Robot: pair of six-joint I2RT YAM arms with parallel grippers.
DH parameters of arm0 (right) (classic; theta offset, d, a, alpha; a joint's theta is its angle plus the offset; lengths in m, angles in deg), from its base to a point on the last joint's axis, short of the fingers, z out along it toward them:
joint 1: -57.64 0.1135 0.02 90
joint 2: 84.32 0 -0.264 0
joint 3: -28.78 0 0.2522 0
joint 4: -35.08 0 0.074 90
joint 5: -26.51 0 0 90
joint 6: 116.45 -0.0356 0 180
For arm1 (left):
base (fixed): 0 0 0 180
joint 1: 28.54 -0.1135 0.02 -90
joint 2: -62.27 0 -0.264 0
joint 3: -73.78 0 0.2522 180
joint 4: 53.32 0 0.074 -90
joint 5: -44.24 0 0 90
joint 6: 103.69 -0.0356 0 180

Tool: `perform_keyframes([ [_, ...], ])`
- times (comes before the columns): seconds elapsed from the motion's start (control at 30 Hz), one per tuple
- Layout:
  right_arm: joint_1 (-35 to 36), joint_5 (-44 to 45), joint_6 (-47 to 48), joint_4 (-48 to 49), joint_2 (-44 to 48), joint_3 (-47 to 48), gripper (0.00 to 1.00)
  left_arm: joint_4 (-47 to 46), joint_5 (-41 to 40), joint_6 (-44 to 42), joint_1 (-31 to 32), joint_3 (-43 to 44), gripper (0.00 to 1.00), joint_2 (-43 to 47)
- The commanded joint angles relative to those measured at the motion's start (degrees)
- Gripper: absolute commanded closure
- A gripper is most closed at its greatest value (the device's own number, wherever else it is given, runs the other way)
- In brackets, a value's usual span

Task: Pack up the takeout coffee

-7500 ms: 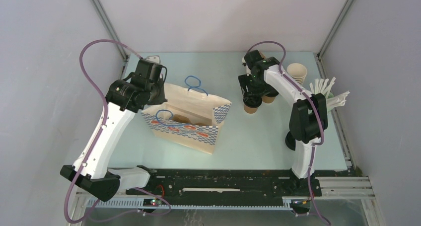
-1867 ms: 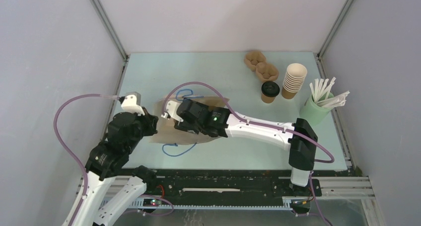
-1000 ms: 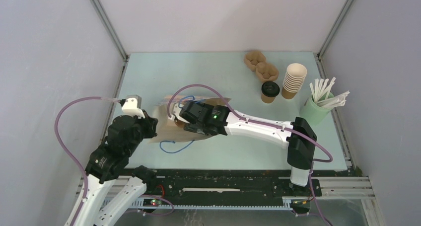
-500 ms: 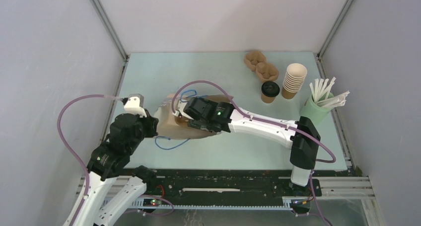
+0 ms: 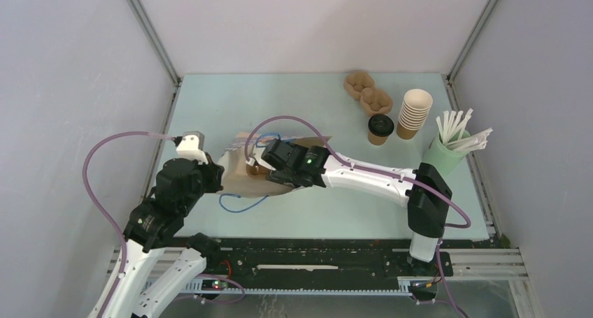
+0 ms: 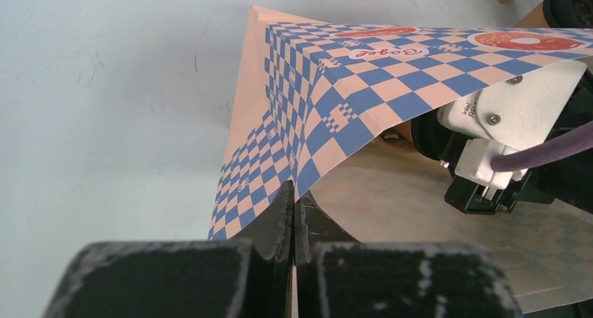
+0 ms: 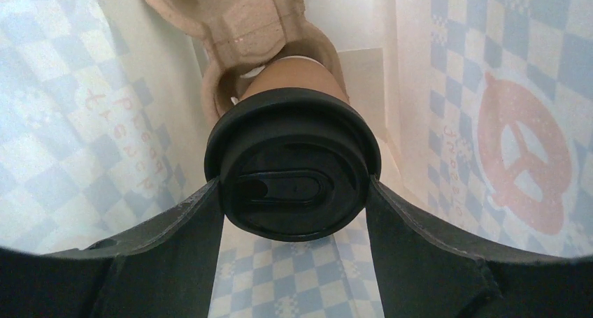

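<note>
A paper bag (image 5: 241, 182) with a blue check print stands upright, mouth open upward. My left gripper (image 5: 214, 175) is shut on the bag's edge and holds it up; in the left wrist view the jaws (image 6: 294, 196) pinch the checked paper (image 6: 363, 66). My right gripper (image 5: 268, 163) reaches into the bag's mouth. It is shut on a lidded coffee cup (image 7: 294, 171), fingers on both sides of the black lid, the cup's base at a pulp carrier (image 7: 255, 21) inside the bag. The second lidded cup (image 5: 380, 128) stands on the table at the back right.
A tall stack of lidless brown cups (image 5: 414, 112) stands beside the second cup. Pulp carriers (image 5: 366, 91) lie behind them. A green cup of white wrapped sticks (image 5: 447, 150) stands by the right wall. The bag's blue handle (image 5: 238, 203) sticks out from its rim.
The bag has stayed upright. My right arm has brought one lidded cup from the back right into the bag. In the last second the bag's edge barely moved.
</note>
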Motion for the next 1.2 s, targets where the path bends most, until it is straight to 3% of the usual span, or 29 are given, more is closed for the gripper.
perform_keyframes([
  [0.0, -0.39, -2.76, -1.02, 2.36, 1.69, -1.58, 0.91, 0.22, 0.05, -1.73, 0.21, 1.89, 1.0, -0.75],
  [0.33, -1.89, -8.44, -1.13, 3.67, 2.82, -4.41, 0.91, 0.21, -0.02, -1.99, 0.21, 1.99, 1.0, -0.79],
  [0.63, -2.77, -7.49, -1.2, 4.27, -0.7, -2.28, 0.91, 0.5, 0.19, -2.79, 0.21, 2.99, 1.0, -1.66],
  [0.93, -4.0, -13.01, -2.87, -2.45, -2.51, 3.21, 0.91, 5.79, -0.56, -3.88, -1.23, 14.92, 1.0, -11.51],
  [1.17, -7.91, -27.93, -7.42, -14.47, -5.46, 12.42, 0.9, 14.14, 3.99, -0.64, -2.58, 27.32, 1.0, -21.85],
])
